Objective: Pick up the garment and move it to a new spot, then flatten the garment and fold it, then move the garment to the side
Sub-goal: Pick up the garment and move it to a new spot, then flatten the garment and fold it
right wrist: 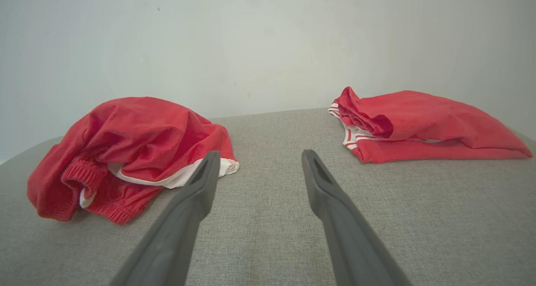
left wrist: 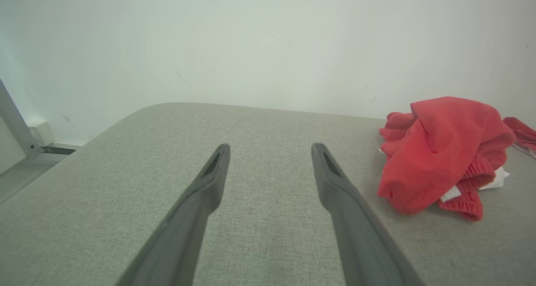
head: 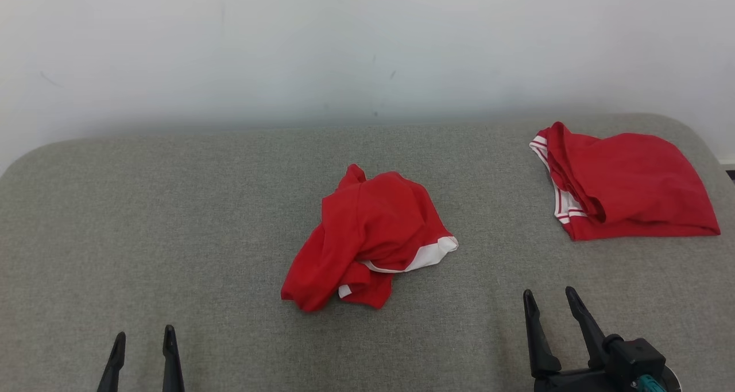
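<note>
Two red clothes lie on the grey table (head: 172,208); the crumpled red shorts (head: 367,237) sit in the middle; the folded red garment (head: 626,182) lies at the far right; the left claw (head: 144,331) and right claw (head: 548,291) are wide open near the front edge, holding nothing.
</note>
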Motion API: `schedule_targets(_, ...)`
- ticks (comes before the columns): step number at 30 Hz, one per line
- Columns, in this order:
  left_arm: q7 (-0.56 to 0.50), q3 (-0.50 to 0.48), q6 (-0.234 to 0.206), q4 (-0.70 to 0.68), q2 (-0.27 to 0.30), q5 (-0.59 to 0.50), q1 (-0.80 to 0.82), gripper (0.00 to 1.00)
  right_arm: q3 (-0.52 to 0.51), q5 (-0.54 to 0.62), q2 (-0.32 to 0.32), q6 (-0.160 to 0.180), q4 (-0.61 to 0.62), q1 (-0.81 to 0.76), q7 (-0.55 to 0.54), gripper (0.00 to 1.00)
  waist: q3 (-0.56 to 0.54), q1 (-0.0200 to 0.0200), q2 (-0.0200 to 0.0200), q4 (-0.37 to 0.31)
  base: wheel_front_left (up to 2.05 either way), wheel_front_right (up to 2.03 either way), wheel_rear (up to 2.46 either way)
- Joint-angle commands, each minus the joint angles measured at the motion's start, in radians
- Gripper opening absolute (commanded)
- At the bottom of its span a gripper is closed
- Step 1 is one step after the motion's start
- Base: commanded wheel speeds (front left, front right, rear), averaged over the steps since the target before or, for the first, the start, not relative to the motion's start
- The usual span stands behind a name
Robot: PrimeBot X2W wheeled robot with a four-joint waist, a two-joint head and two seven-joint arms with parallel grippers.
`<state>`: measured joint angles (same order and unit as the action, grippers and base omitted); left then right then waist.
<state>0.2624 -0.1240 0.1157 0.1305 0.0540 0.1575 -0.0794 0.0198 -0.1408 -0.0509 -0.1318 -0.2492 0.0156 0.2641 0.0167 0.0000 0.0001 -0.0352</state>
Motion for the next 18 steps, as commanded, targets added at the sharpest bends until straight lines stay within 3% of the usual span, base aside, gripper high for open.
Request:
schedule_targets(1, 0.002, -0.002, 0.007, 0.003, -0.004, -0.010, 0.008, 1.00, -0.002, -0.004, 0.001, 0.003, -0.002, -0.005, 0.001, 1.00, 0.000, 0.0000, -0.0001, 0.001, 0.00, 0.00, 0.00)
schedule_targets(18, 0.002, 0.001, 0.007, 0.003, -0.004, -0.001, 0.004, 1.00, -0.001, -0.002, 0.001, 0.003, -0.002, -0.005, 0.001, 1.00, 0.005, 0.0000, -0.0001, 0.000, 0.00, 0.00, 0.00)
